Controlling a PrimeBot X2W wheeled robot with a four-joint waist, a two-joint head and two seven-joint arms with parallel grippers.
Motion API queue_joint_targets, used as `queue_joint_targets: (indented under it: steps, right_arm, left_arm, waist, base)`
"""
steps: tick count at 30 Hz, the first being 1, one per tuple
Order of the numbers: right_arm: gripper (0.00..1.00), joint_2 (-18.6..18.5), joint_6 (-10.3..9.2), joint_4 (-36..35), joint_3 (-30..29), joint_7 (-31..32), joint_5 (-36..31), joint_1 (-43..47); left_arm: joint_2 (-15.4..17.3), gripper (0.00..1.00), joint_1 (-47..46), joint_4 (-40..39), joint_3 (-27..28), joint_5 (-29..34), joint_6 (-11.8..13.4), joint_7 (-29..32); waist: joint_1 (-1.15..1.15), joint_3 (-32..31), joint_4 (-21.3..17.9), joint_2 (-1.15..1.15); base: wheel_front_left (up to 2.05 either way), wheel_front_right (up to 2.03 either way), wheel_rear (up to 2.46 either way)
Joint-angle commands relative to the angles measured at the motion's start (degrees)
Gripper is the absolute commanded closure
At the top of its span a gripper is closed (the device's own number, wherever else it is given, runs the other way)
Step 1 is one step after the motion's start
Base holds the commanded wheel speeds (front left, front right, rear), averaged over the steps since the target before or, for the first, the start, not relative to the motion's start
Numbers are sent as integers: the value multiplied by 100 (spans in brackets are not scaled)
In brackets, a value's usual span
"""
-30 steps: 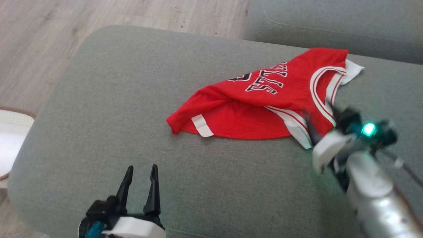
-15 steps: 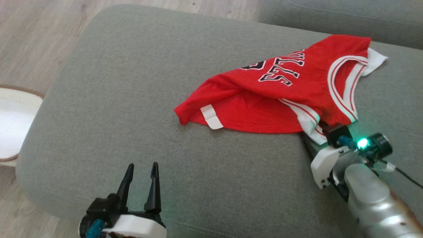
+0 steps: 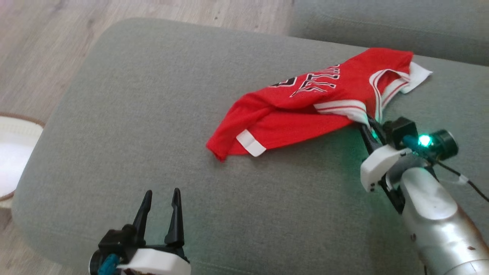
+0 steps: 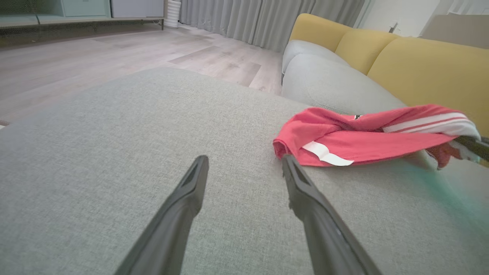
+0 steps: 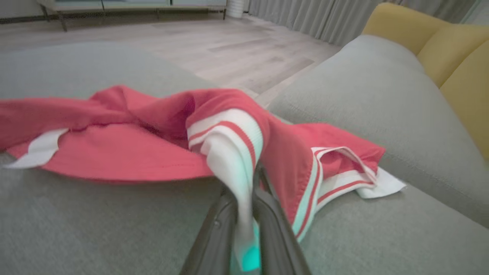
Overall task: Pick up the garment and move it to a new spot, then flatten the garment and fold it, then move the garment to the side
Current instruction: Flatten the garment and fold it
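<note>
Item: red sleeveless basketball jersey [image 3: 305, 110] with white-and-red striped trim and black-and-white lettering; crumpled, lying on the far right part of a broad grey fabric seat cushion [image 3: 145, 114]; one striped armhole edge is lifted off the cushion, the rest lies on it; a white rectangular label [image 3: 251, 143] sits at the hem end nearest the cushion's middle.

Item: right end effector [image 3: 367, 128]; over the cushion's right side, its two dark fingers pressed together and pinching the jersey's white striped trim; the right wrist view shows that trim [image 5: 233, 152] draped down between the fingers; a green light [image 3: 425, 140] glows on the wrist.

Item: left end effector [image 3: 162, 192]; fingers spread, holding nothing; just above the cushion's near edge, well apart from the jersey.

Surroundings: second grey cushion [image 3: 382, 23] beyond the main cushion's far right edge; yellow backrests [image 4: 420, 57] behind that; pale wooden floor [image 3: 38, 38] off the cushion's far left side.
</note>
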Motion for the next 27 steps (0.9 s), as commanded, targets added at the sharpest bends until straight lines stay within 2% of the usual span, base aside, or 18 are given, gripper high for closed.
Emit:
queue_joint_targets:
  steps: [1,11,17,19,20,21,22,23,27]
  right_arm:
    - [100,-56,37,-392,101,-25,126,-148]
    - [100,-534,37,-2512,576,1040,711,869]
    - [100,-665,37,-3318,569,1523,877,1762]
    - [80,-635,37,-3447,473,1568,863,2054]
    - [64,-592,37,-3475,421,1569,867,2179]
    - [52,-561,37,-3477,392,1573,839,2289]
    - [33,-538,37,-3471,378,1566,786,2379]
    - [2,-506,37,-3464,353,1538,735,2457]
    - [0,-342,37,-3475,236,1467,621,2692]
  left_arm:
    - [46,0,-98,-128,229,-54,31,-85]
    - [78,0,36,-154,228,-97,52,-91]
    - [100,0,104,-185,195,-102,62,-81]
    - [110,0,112,-189,183,-106,60,-75]
    - [115,0,114,-194,176,-104,62,-71]
    - [121,0,118,-200,169,-102,64,-66]
    - [128,0,122,-206,163,-102,66,-60]
    - [134,0,125,-213,158,-102,70,-55]
    - [156,0,136,-238,143,-103,86,-36]
  waist:
    - [0,-122,-124,0]
    - [0,-390,-417,0]
    - [0,-415,-458,0]
    - [0,-415,-471,0]
    - [0,-414,-479,0]
    - [0,-414,-487,0]
    - [0,-412,-496,0]
    - [0,-408,-506,0]
    - [0,-395,-549,0]
  base:
    - [0,0,0]
    - [0,0,0]
    - [0,0,0]
    - [0,0,0]
    - [0,0,0]
    - [0,0,0]
    - [0,0,0]
    - [0,0,0]
    - [0,0,0]
